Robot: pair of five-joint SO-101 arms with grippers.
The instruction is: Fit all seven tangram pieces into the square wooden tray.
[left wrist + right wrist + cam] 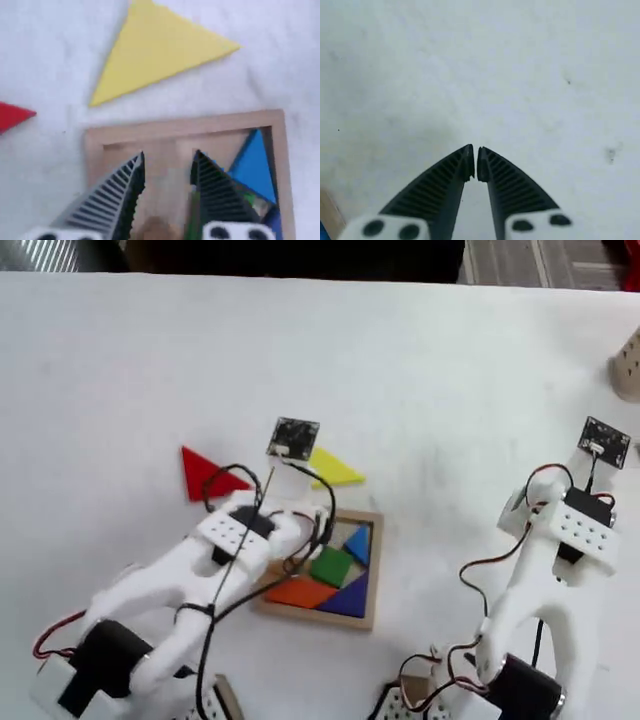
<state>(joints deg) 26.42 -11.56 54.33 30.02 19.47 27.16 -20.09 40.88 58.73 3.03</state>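
left gripper [167, 165] released, empty, over tray [376, 570] bare 11 o'clock corner, likely sizing the free slot | yellow triangle [335, 468] on bench [450, 390] at tray's 12, red triangle [207, 473] at 10, both unplaced | right gripper [474, 165] clenched on nothing, parked at 3, probably to stay clear

Left gripper [169, 155] has its jaws parted over bare floor of the wooden tray [185, 122]. Blue triangle [252, 162] sits in the tray, beside one finger. Yellow triangle [155, 50] and red triangle [12, 115] lie outside the tray.
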